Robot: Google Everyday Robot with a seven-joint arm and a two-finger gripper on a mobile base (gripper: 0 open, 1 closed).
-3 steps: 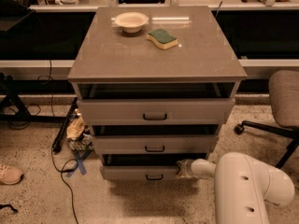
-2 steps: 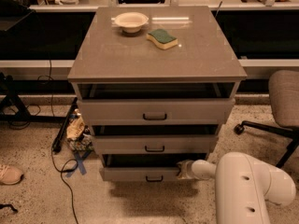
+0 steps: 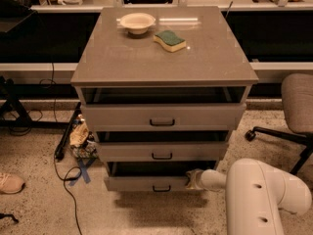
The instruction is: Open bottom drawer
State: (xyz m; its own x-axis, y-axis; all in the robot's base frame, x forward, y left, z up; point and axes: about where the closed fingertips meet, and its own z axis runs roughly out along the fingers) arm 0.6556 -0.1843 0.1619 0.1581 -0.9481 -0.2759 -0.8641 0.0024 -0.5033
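Hand (image 3: pixel 195 179) at bottom drawer (image 3: pixel 142 183)

Arm (image 3: pixel 259 195) comes in low from the right; hand sits against the drawer's right top edge, probably to pull it outward; its grip cannot be told; beyond, bowl (image 3: pixel 137 22) and sponge (image 3: pixel 169 40) rest on the worktop (image 3: pixel 146 60).

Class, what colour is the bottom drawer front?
The bottom drawer is grey, camera view; gripper at its right end.
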